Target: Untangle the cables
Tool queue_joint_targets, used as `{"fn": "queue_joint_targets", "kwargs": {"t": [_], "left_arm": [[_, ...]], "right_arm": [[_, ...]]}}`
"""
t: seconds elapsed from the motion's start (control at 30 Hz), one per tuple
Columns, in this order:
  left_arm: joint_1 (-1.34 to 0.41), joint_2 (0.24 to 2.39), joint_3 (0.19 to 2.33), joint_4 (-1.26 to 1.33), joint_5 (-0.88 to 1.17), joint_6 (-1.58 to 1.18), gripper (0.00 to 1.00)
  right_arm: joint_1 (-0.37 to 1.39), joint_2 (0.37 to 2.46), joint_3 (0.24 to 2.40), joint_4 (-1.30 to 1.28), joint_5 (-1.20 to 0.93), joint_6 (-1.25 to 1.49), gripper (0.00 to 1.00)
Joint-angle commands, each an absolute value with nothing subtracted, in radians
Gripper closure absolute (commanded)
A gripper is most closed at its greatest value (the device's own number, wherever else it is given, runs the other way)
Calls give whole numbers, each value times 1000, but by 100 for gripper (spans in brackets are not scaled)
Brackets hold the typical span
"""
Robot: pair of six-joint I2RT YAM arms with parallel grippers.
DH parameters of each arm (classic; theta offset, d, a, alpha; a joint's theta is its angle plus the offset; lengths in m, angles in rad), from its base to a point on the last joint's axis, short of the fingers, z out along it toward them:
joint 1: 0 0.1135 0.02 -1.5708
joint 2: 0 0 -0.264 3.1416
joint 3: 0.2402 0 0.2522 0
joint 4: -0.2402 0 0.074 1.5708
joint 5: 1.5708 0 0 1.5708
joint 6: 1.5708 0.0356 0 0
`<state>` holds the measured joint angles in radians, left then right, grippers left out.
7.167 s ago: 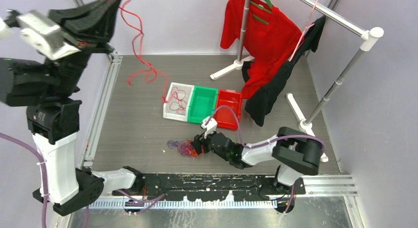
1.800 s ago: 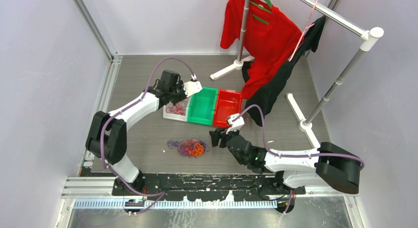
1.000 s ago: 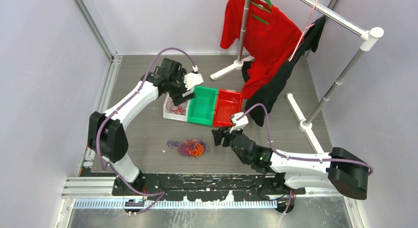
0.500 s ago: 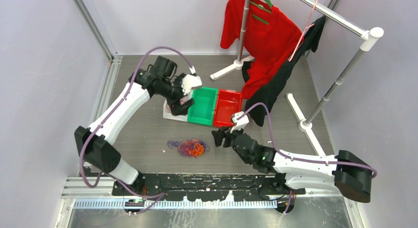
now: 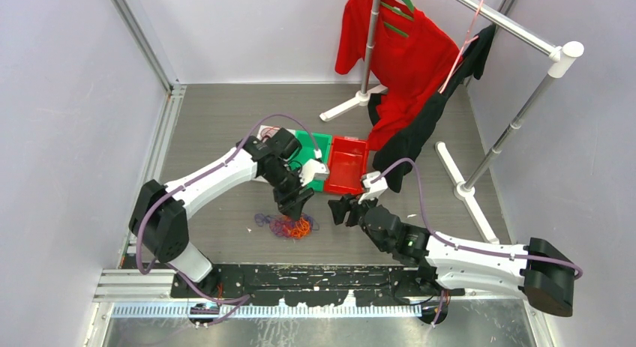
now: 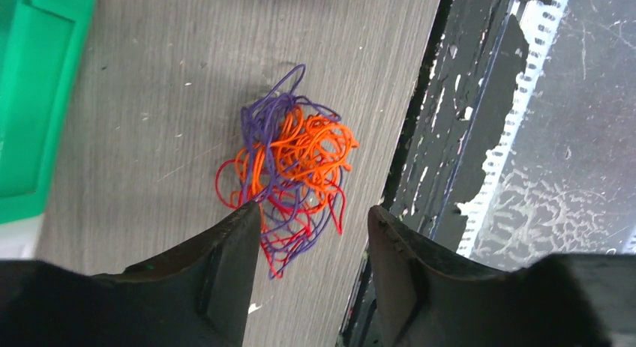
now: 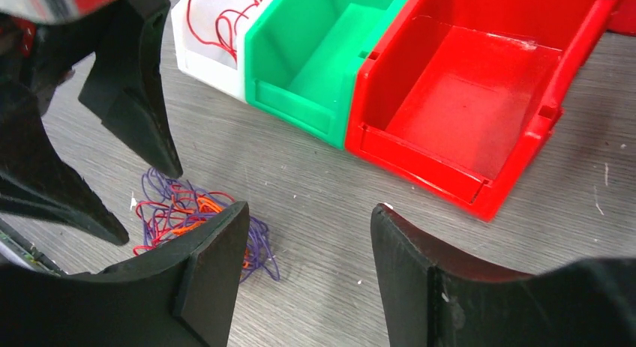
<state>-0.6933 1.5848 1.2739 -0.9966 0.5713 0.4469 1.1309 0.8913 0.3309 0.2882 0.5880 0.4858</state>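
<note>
The cables (image 5: 289,225) lie as a fist-sized tangle of red, orange and purple loops on the grey table near its front edge. In the left wrist view the cables (image 6: 292,167) sit just beyond my fingertips. My left gripper (image 5: 295,206) hovers right over the tangle, open, nothing between its fingers (image 6: 313,216). My right gripper (image 5: 341,210) is open and empty a little to the right of the tangle. In the right wrist view the cables (image 7: 187,212) show past its left finger, with the left gripper (image 7: 148,204) above them. Two red cables lie in the white bin (image 7: 210,58).
A green bin (image 7: 330,62) and a red bin (image 7: 465,92) stand beside the white one, behind the tangle. A garment rack with red and black clothes (image 5: 405,55) fills the back right, its foot (image 5: 454,167) on the table. The black front rail (image 6: 450,137) runs close to the tangle.
My left arm has swung from the white bin forward and down to the tangle, and its jaws have opened. The right gripper has stayed about where it was.
</note>
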Motion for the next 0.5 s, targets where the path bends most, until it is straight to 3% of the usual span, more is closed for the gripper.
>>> {"fn": "queue_joint_targets", "kwargs": {"t": [0.0, 0.3, 0.47], "left_arm": [[-732, 1553, 1230, -873, 610, 377, 46], [-588, 1481, 1215, -1055, 592, 602, 48], [-560, 1420, 1088, -1055, 554, 716, 46]], "right_arm": [[1127, 852, 325, 272, 626, 512, 35], [1127, 882, 327, 302, 544, 502, 32], [1127, 1000, 360, 367, 423, 474, 27]]}}
